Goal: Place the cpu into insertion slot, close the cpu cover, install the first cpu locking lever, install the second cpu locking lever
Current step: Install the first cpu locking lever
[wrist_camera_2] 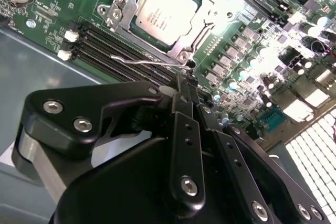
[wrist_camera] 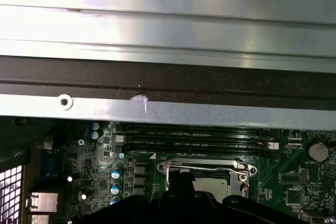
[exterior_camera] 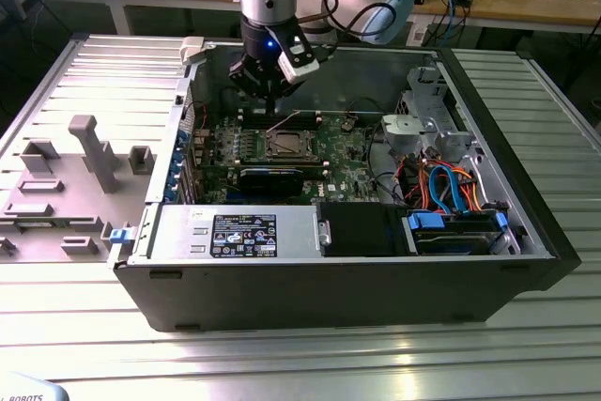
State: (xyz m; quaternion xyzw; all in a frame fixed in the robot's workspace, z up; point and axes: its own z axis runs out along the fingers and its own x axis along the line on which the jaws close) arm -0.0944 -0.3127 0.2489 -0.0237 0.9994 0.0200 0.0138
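The cpu [wrist_camera_2: 165,11] is seated, the cpu cover [wrist_camera_2: 206,24] lowered; a seemingly unlatched locking lever [wrist_camera_2: 147,62] is near the closed end effector [wrist_camera_2: 188,80].

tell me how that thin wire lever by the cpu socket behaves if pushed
The locking lever is a thin bent wire, so it will likely flex and spring back. Its smooth round metal looks apt to slip off the gripper. It seems anchored beside the cpu cover, so it should pivot, not slide.

Showing silver-grey on cpu [wrist_camera_2: 167,11], shiny silver on cover [wrist_camera_2: 207,17], green on board [wrist_camera_2: 47,14], black on gripper [wrist_camera_2: 186,80].
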